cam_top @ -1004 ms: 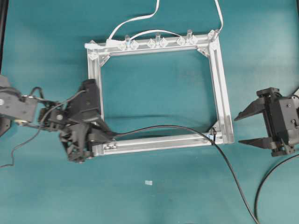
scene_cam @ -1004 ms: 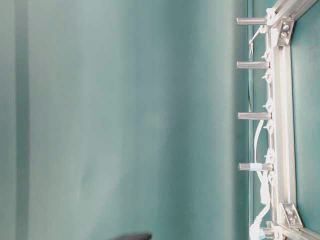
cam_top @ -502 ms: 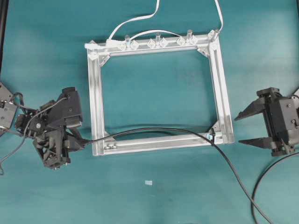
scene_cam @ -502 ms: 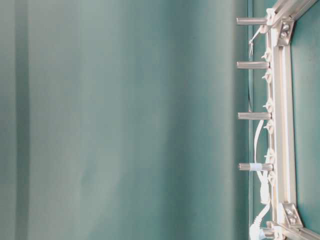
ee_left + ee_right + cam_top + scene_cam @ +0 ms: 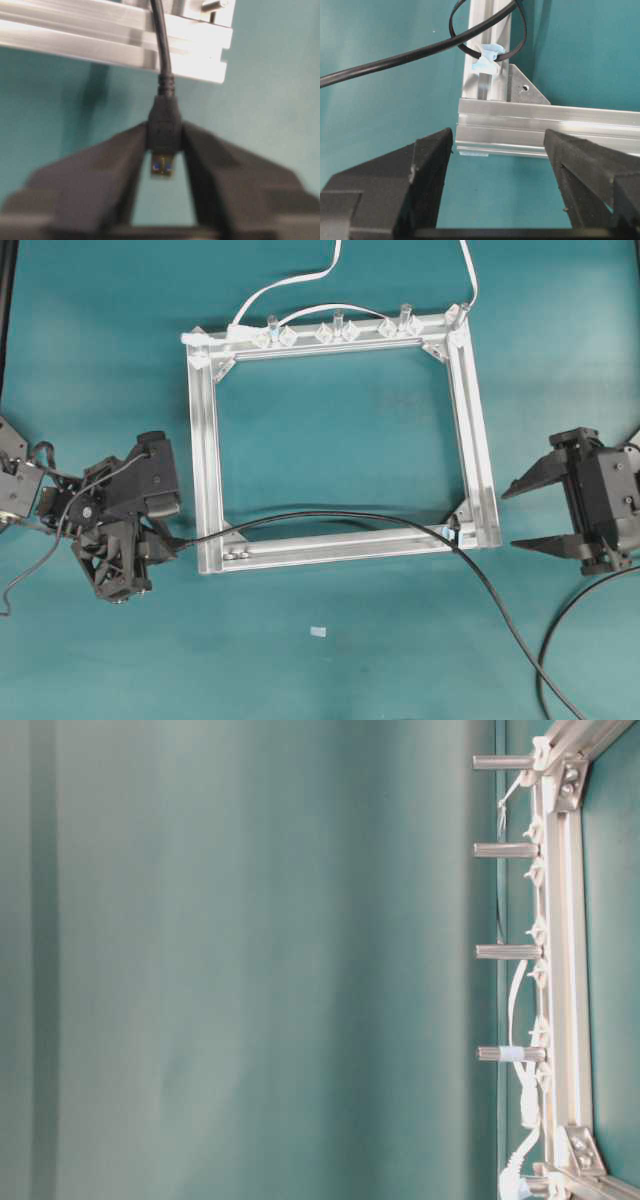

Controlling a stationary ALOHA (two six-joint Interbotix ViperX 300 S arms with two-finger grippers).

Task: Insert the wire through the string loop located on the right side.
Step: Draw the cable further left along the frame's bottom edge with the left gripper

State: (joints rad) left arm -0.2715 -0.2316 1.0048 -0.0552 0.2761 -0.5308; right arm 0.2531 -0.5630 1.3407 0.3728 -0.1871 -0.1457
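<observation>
Frame [image 5: 335, 545]: one, silver.
Wire [image 5: 330, 517]: one, threaded through loop [image 5: 490, 30] at frame's right near corner; far end cut off.
Left gripper [image 5: 164, 145]: plug between fingers, left of frame; contact unclear.
Right gripper [image 5: 522, 515]: spread wide, empty, right of frame.

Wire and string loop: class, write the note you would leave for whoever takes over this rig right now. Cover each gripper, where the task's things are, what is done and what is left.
Left gripper: its fingers flank the wire's plug, off the frame's lower-left corner; whether they clamp it is unclear.
Right gripper: open, holding nothing, right of the frame.
Wire: runs from the plug across the frame and through the string loop at the lower-right corner, then trails off the picture's bottom edge.
Done: wire is through the loop.
Left: let go of the plug, draw the arm away.
</observation>
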